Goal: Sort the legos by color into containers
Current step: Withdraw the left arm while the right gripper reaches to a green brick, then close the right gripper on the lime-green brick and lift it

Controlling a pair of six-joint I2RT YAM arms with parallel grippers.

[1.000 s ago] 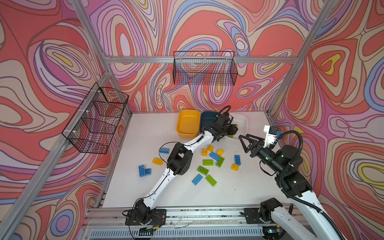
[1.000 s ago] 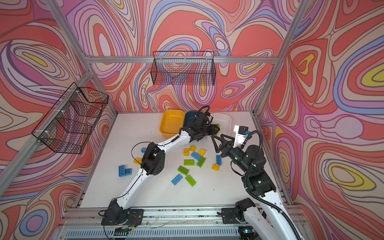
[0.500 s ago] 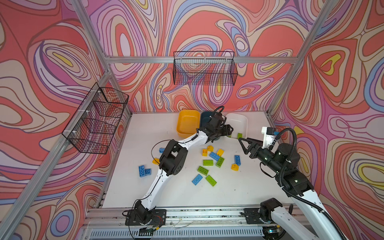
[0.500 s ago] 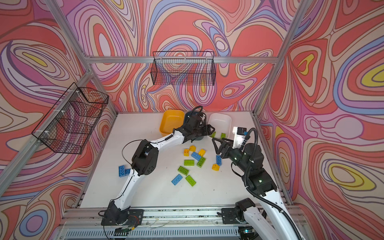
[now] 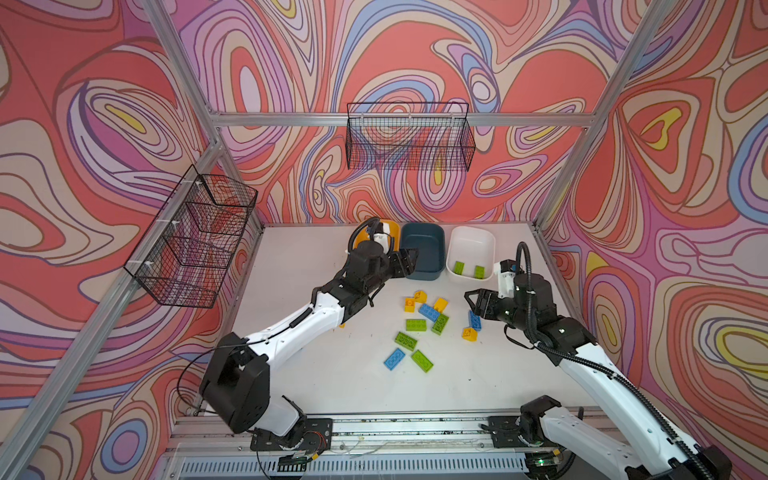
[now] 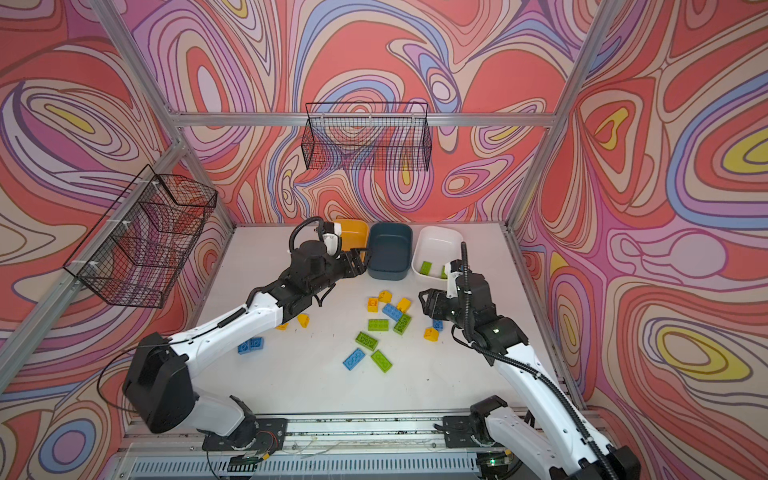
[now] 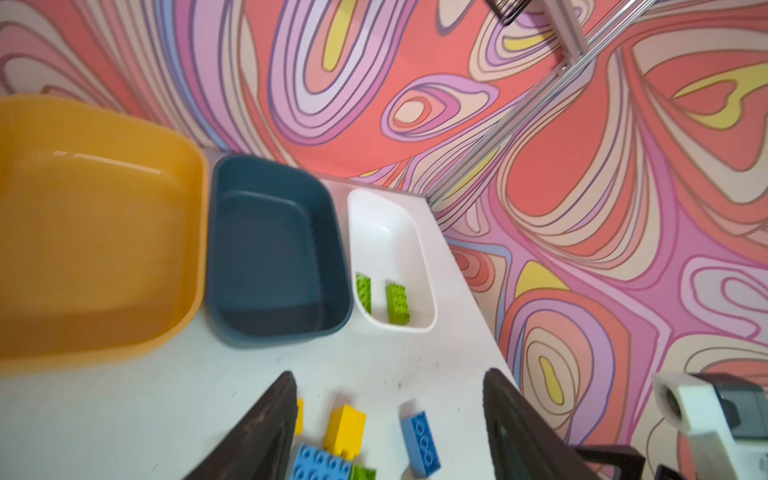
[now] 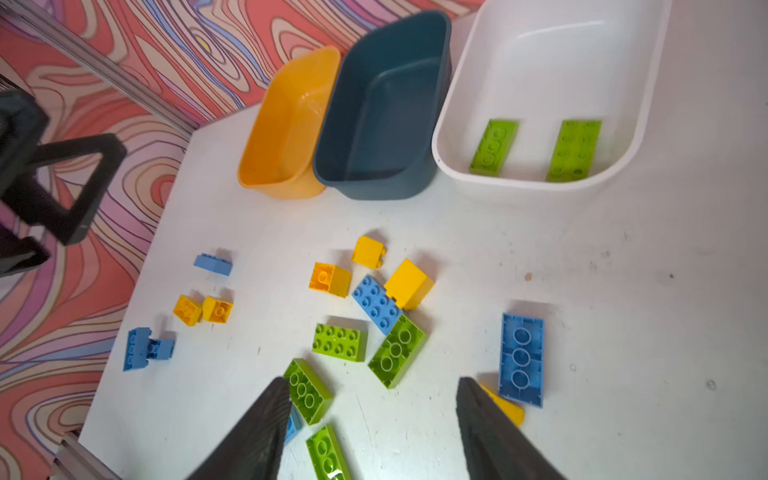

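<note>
White matte worktop [image 5: 316,374]. Rear row: yellow-orange plastic tub [image 8: 282,137], dark teal plastic tub [image 8: 382,108], white plastic tub [image 8: 552,62]. In front, scattered lime, blue and yellow studded plastic bricks [image 8: 376,303].

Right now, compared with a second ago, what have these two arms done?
The left pincer, over the white tub a second ago, has swung back toward the yellow tub, open and empty; two green bricks lie in the white one. The right pincer, also open, dipped toward the loose bricks. The tubs and loose bricks stayed put.

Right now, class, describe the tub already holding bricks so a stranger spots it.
Three tubs line the table's back edge. Take the white tub at the right end, beside the dark teal tub. Only it holds anything: two lime green bricks.
</note>
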